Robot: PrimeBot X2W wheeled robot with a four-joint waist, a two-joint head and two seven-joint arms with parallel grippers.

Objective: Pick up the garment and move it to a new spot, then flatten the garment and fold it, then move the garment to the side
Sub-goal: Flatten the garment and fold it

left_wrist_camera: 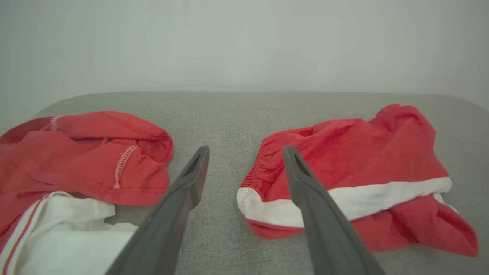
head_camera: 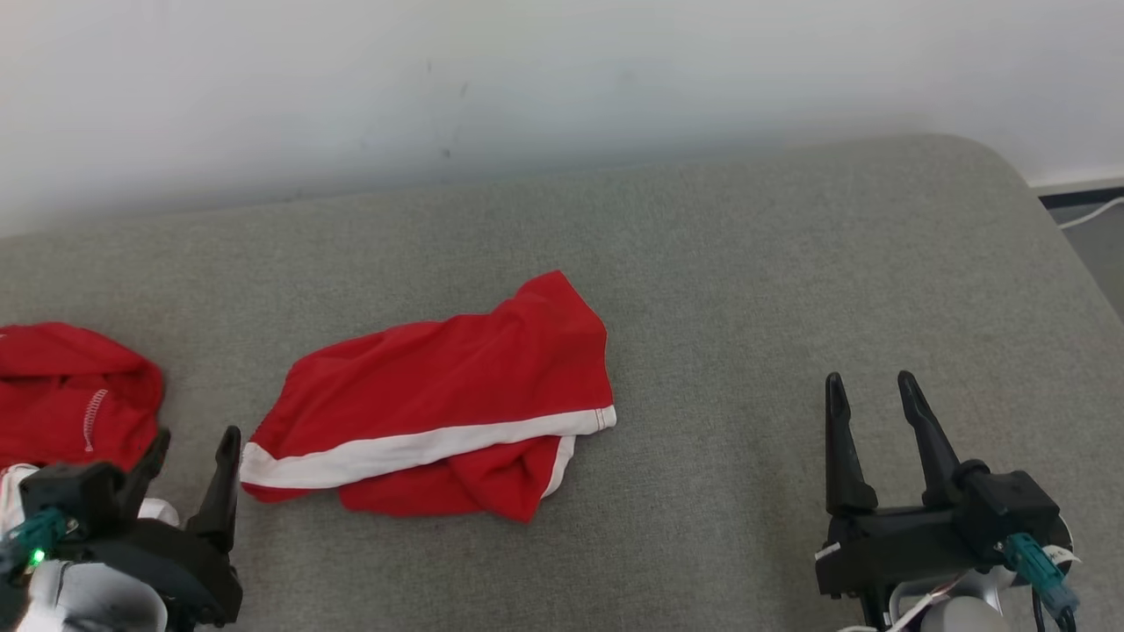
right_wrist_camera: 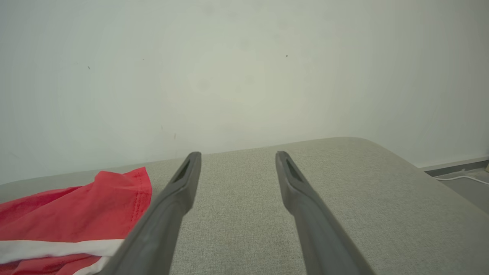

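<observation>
The garment (head_camera: 439, 395) is a pair of red shorts with a white band along one edge and a gathered elastic waistband. It lies loose and crumpled on the grey fabric surface (head_camera: 746, 263), one leg folded under the other. The waistband end sits just beside the left hand (head_camera: 198, 434), on its right. The opposite hem lies well to the left of the right hand (head_camera: 868, 379).

Matte black left gripper (head_camera: 198, 434) and right gripper (head_camera: 868, 379): each has two long, tapered dark fingers (head_camera: 924, 432), a blocky black housing (head_camera: 887, 549) and a teal cable connector (head_camera: 1036, 569). Green indicator light (head_camera: 37, 556) on the left, above a pale grey forearm (head_camera: 88, 604).
</observation>
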